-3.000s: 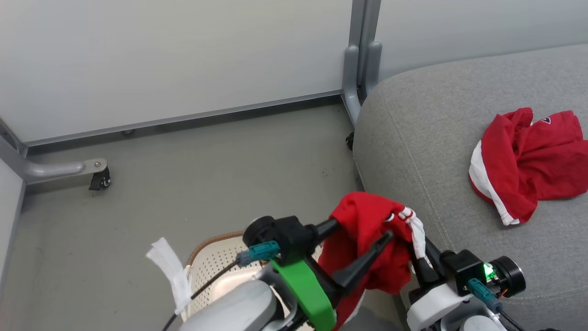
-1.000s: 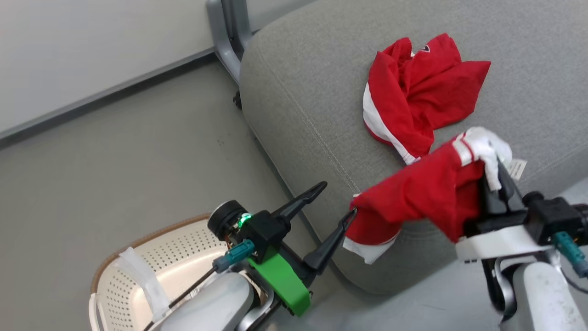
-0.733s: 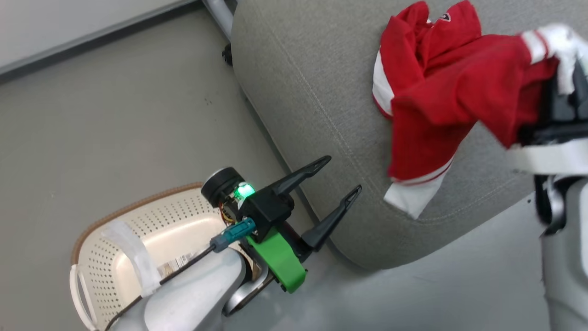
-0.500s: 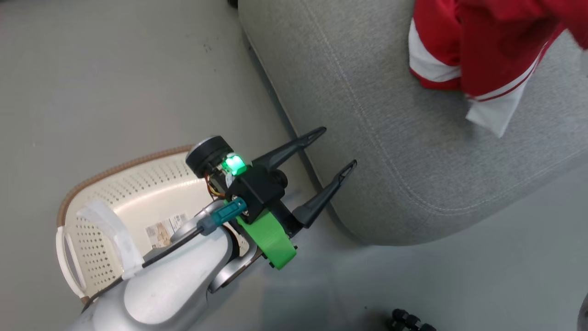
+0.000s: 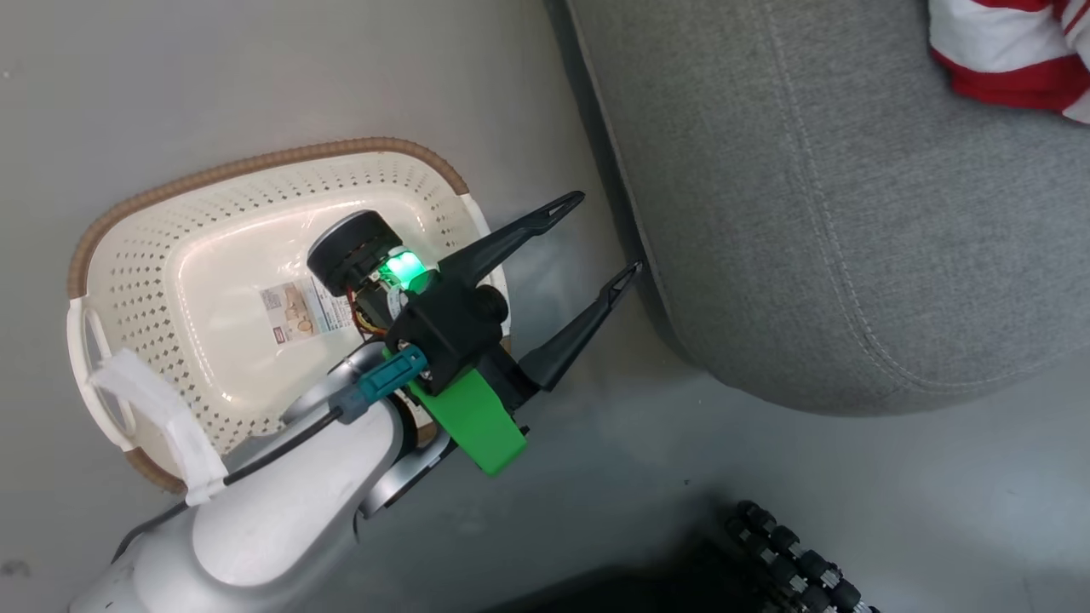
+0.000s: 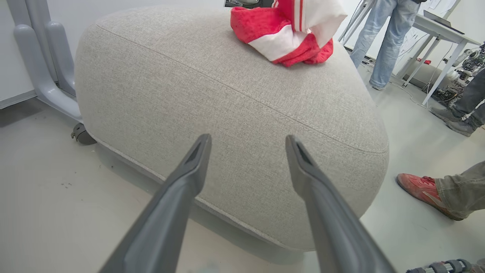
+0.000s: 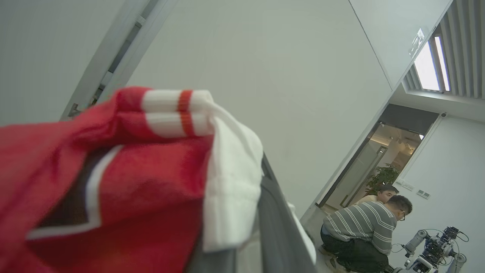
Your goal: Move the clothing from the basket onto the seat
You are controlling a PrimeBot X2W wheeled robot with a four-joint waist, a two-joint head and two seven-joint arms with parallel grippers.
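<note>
Seat (image 5: 809,213): large, grey, the reference for every other entry. Basket (image 5: 255,160): on the floor (image 5: 255,68) just beside the seat's edge; its bottom, where it shows, carries a label (image 5: 302,311) and no cloth. Clothing (image 5: 1005,42): red and white. One garment (image 6: 280,43) lies on top of the seat, toward its far side in the left wrist view. A second garment (image 7: 113,170) hangs from the right gripper (image 7: 267,178), which is clamped on it, with a white cuff (image 7: 227,182) draped over one finger (image 7: 276,227). Left gripper (image 5: 606,234): jaws fully apart, nothing in them, poised between basket and seat and pointing at the seat's side. Step in hand, as judged: setting the held garment down. Best done by lowering until the cloth rests well in from the seat's edge, beside the first garment. Then part the jaws wide and draw back slowly, since the draped cuff may cling to the finger and drag the garment off.
</note>
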